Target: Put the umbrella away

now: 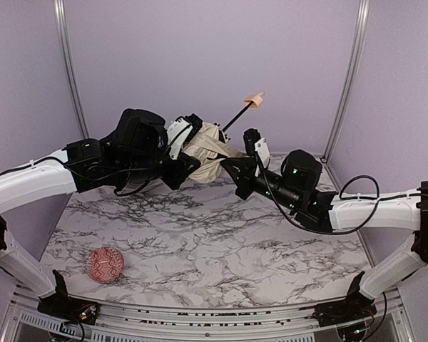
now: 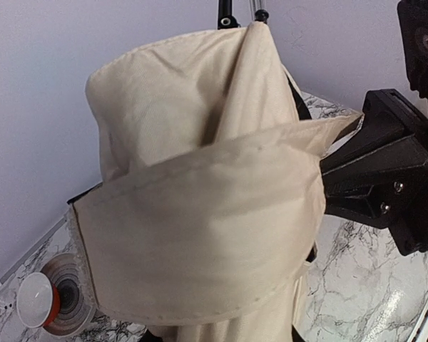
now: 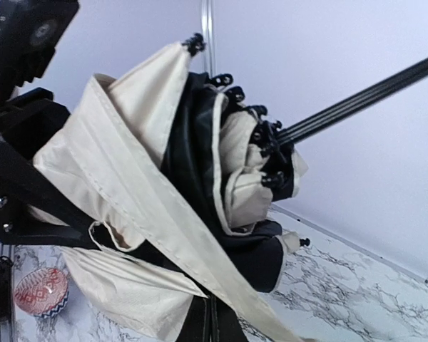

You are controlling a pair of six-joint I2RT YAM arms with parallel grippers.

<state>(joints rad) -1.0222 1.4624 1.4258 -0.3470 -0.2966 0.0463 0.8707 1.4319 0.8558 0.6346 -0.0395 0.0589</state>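
Observation:
The umbrella [image 1: 208, 155] is a bunched bundle of cream fabric held above the back of the marble table. Its thin black shaft [image 1: 235, 116] slants up right to the small tan handle [image 1: 254, 101]. My left gripper [image 1: 187, 151] grips the bundle from the left. In the left wrist view the fabric [image 2: 200, 221] covers its jaws. My right gripper [image 1: 237, 168] is shut on a fold of fabric from the right. In the right wrist view the folded canopy [image 3: 150, 206], black ribs [image 3: 267, 146] and shaft [image 3: 364, 92] fill the frame.
A red patterned bowl [image 1: 105, 264] lies on the marble table [image 1: 221, 242] at the front left, also in the right wrist view [image 3: 39, 291]. Purple walls and two metal posts [image 1: 71, 71] close in the back.

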